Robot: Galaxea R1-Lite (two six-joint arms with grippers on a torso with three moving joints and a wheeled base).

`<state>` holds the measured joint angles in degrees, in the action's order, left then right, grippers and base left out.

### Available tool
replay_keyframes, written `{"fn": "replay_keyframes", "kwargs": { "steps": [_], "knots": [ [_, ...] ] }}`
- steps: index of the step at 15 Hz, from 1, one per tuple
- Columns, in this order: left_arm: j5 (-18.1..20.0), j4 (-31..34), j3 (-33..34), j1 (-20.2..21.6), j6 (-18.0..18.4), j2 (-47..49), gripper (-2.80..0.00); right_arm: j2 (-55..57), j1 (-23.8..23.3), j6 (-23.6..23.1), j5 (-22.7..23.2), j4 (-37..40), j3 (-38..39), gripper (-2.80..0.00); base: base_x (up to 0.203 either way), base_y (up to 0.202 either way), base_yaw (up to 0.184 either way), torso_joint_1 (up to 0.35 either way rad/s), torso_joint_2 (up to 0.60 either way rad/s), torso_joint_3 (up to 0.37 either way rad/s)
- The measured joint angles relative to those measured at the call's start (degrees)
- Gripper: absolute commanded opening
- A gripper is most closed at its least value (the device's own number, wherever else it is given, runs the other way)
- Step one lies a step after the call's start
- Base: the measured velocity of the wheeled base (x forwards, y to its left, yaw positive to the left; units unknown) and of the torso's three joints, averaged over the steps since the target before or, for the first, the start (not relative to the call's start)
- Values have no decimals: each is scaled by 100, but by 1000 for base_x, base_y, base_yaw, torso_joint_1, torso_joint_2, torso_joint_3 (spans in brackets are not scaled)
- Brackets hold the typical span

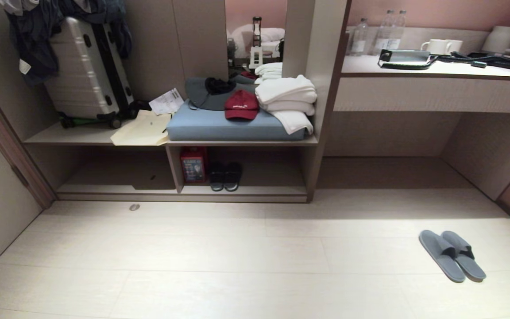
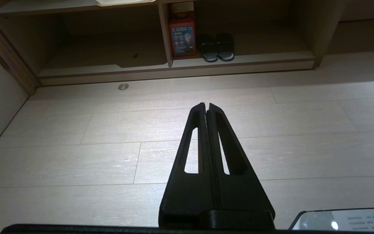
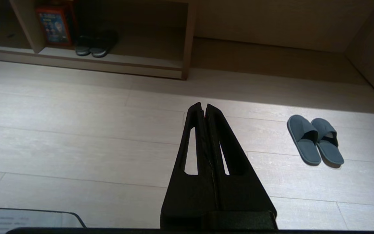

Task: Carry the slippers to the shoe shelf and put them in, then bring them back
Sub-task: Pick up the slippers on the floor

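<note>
The slippers (image 1: 452, 255) are seen side by side on the floor, well apart from the shelf (image 1: 241, 189), nearer the right end effector (image 3: 203, 105) than the left end effector (image 2: 206, 104), both pressed together, empty.

The slippers (image 1: 452, 254) lie side by side on the pale floor (image 1: 237, 257), well apart from the shoe shelf (image 1: 246, 189), which holds dark shoes (image 1: 225, 176).

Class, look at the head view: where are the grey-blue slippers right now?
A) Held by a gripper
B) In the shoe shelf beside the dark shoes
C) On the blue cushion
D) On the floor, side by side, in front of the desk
D: the slippers lie together on the floor, away from the shoe shelf.
</note>
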<state>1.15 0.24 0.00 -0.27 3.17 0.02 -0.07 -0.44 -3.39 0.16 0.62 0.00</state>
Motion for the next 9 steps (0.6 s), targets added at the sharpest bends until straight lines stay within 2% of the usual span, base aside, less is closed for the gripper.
{"fn": "replay_keyframes", "kwargs": {
  "steps": [3,5,9],
  "knots": [
    [6,2,0,0,5,0,-280,0,0,9,0,1,0,-280,0,0,0,0,0,0],
    [4,5,0,0,13,0,-280,0,-2,20,2,-5,0,-280,2,-69,-4,4,2,3],
    [9,0,0,5,14,0,-280,0,2,20,0,-2,-2,-280,0,-185,1,4,3,4]
  ]
}}
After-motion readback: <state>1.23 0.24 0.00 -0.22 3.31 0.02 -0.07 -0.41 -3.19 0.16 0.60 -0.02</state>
